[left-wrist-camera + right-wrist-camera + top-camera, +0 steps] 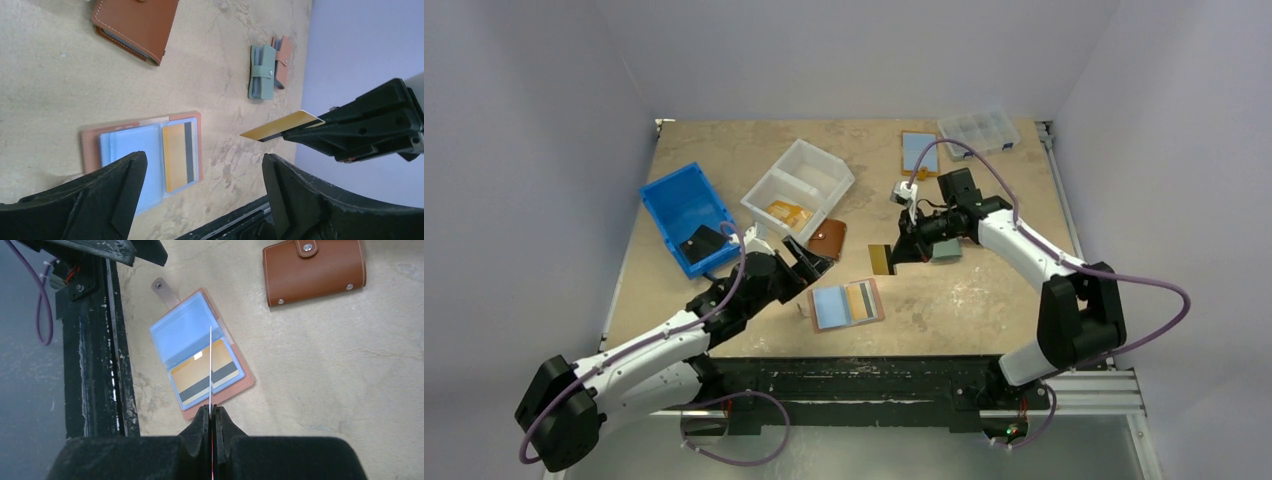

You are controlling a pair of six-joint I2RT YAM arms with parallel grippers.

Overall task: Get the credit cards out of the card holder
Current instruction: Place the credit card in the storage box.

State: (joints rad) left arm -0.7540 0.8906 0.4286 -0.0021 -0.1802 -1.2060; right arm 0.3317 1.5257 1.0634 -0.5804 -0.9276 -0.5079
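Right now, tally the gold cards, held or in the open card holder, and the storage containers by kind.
Held gold card, in the right hand: 1
Sleeved gold card, in the open card holder: 1
Blue bin: 1
White divided bin: 1
Clear compartment box: 1
Total: 5

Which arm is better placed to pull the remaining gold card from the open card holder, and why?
Left. The left gripper, open and empty, hovers beside the card holder and its remaining gold card; the right gripper is shut on another gold card.
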